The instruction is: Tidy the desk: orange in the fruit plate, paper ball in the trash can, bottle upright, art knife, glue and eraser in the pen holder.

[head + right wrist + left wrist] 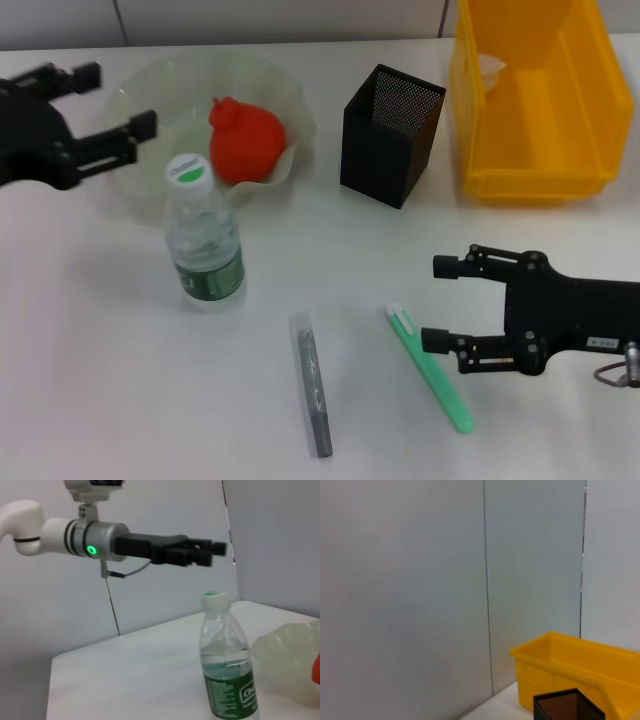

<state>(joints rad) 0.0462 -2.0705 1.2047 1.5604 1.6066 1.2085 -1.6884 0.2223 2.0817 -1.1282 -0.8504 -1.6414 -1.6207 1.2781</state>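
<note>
**Both grippers spread and empty; orange in the plate, bottle standing**

Your left gripper hangs over the near-left edge of the fruit plate, fingers spread wide with nothing between them, pointing across toward the bowl. The right wrist view shows it from the side, raised above the level of the bottle cap. Your right gripper sits low over the table, also spread and holding nothing, its fingers pointing toward the robot's left.

Just beyond the lower fingertip of the right gripper lies a green, flat pen-shaped tool, white at its far end; you cannot tell from here whether it is the knife. Farther out from those fingertips lies a grey stick with a clear end, likewise hard to identify. The arm behind the right gripper is cut off at the frame edge.

The orange rests inside the fruit plate. The bottle stands upright just in front of the plate, below and beside the left gripper. The pen holder stands between the plate and the trash can; something pale lies in the can's far corner, too small to name. The left wrist view shows only wall, the trash can and the pen holder rim.
</note>
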